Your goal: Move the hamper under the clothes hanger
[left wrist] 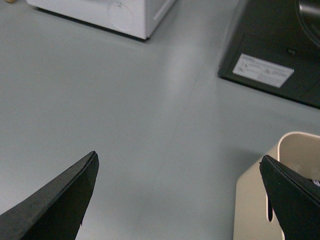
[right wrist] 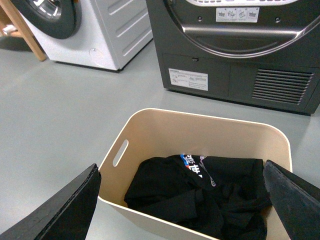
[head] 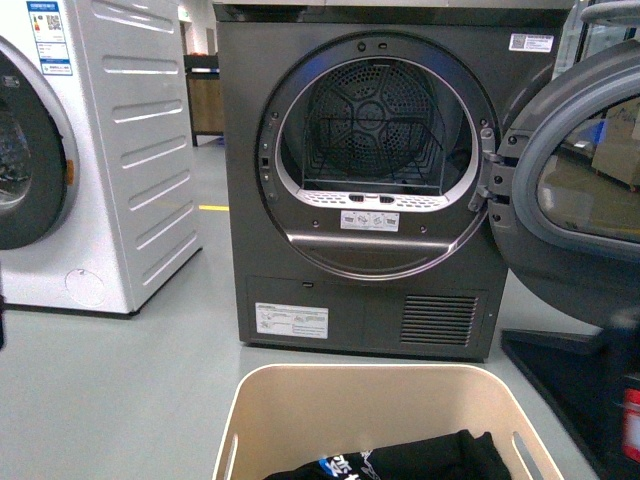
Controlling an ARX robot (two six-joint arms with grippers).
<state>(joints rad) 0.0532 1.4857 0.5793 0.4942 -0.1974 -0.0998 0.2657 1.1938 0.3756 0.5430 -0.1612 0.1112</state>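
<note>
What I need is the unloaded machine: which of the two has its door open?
The dark grey dryer behind the hamper: its round door is swung wide, baring the drum. The white machine looks shut.

Beige round-cornered hamper (right wrist: pixel 165 135), upright on the floor (right wrist: pixel 60 125) before the dryer (right wrist: pixel 235 55), black clothing (right wrist: pixel 200 195) inside

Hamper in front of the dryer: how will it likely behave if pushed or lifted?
The hamper looks like rigid smooth plastic, so it should probably keep its shape and slide readily on the floor. Holding just some black clothing, it is likely light. Its wide base seems unlikely to tip.
</note>
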